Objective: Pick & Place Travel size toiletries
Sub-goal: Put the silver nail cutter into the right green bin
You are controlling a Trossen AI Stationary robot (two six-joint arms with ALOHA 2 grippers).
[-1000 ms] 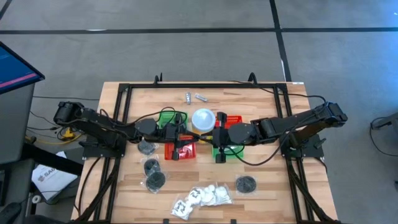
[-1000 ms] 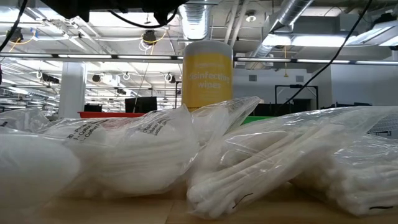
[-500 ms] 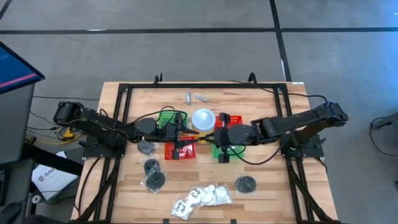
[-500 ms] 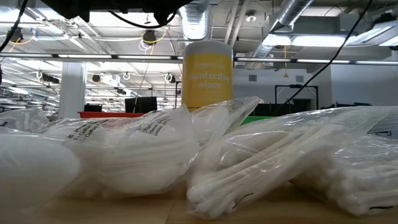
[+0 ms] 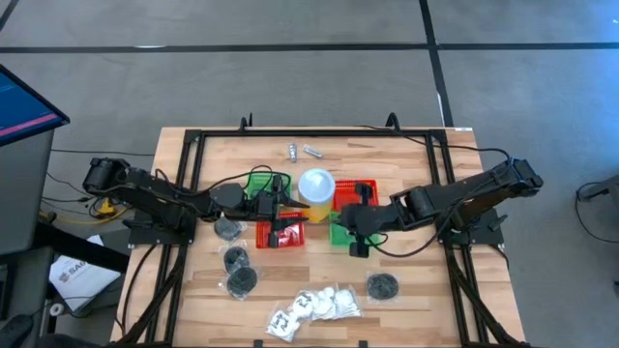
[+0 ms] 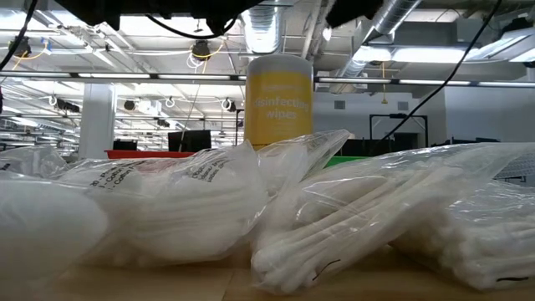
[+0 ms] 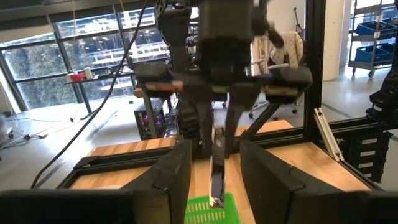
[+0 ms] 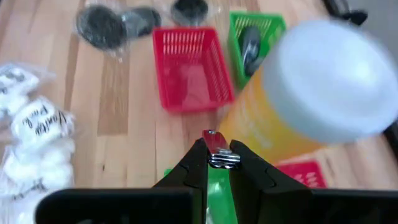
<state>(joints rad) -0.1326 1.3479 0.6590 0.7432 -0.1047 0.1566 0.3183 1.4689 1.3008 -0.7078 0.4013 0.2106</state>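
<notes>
Seen from above, the right gripper (image 5: 354, 242) hung over the green basket (image 5: 340, 232) just right of table centre, its fingers (image 8: 198, 163) pinched shut on a small silvery metal piece (image 8: 217, 151), as the right wrist camera showed. The yellow tub with the white lid (image 5: 316, 187) stood at about 11 o'clock from that gripper, with a red basket (image 5: 360, 189) behind it near 12 o'clock.

The left gripper (image 5: 287, 220) sat over another red basket (image 5: 279, 235) left of centre, its fingers (image 7: 171, 177) parted and holding nothing visible; a second green basket (image 5: 259, 182) lay at its 11 o'clock.

The remaining toiletries were spread around the table. Two metal pieces (image 5: 302, 151) lay at 12 o'clock from the tub, near the far edge. Dark round pieces in clear bags (image 5: 238, 271) rested at 7 o'clock from the left gripper, with another bagged dark piece (image 5: 383, 286) at 5 o'clock from the right gripper. Printed packets of white pieces (image 5: 311, 307) were heaped at the near edge, filling the low camera's foreground (image 6: 209, 209).
</notes>
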